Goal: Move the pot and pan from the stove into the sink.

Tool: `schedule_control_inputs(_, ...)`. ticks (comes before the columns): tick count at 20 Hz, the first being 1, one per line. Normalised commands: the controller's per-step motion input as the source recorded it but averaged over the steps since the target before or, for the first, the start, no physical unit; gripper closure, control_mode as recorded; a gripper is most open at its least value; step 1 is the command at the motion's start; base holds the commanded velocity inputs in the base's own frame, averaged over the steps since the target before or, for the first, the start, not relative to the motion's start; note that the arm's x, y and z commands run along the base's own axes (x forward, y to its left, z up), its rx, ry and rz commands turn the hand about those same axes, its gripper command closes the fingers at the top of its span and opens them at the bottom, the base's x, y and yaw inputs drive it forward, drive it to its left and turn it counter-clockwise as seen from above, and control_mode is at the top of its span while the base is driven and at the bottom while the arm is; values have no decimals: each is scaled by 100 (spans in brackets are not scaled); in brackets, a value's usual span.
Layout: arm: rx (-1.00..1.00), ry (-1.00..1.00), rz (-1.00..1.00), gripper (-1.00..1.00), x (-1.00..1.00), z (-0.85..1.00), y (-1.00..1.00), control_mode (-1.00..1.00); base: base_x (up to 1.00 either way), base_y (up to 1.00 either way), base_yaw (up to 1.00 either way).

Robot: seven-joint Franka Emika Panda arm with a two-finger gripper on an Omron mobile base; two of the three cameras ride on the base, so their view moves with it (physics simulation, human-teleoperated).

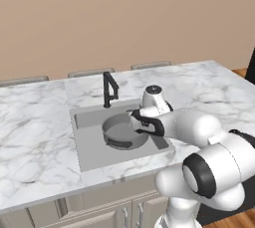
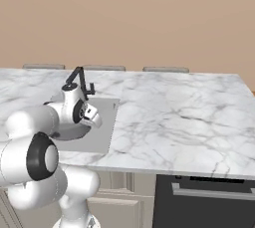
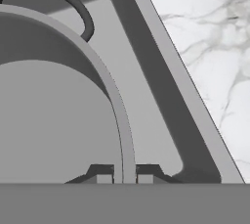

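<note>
Round grey metal pot (image 1: 121, 133) in steel sink (image 1: 89, 147), claw (image 3: 125, 178) pinching its thin rim.

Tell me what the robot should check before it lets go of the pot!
1. Pot is inside the sink: ok.
2. Tool is shut on the pot's rim, one finger either side: ok.
3. Pot is resting on the sink floor, not hanging: cannot tell.
4. Pot is away from the faucet: ok.
5. Pot sits level: ok, looks upright.
6. Sink has room left for the pan: cannot tell.
</note>
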Motion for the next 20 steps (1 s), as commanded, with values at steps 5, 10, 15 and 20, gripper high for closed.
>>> schedule_control_inputs(5,0,-1,0,100,26,-25,0,-100,0,0,0)
schedule_control_inputs(10,0,-2,-1,100,30,-27,0,-100,0,0,0)
schedule_control_inputs(15,0,-1,-1,100,26,-32,1,-100,0,0,0)
schedule_control_inputs(20,0,-3,0,100,14,-28,0,-100,0,0,0)
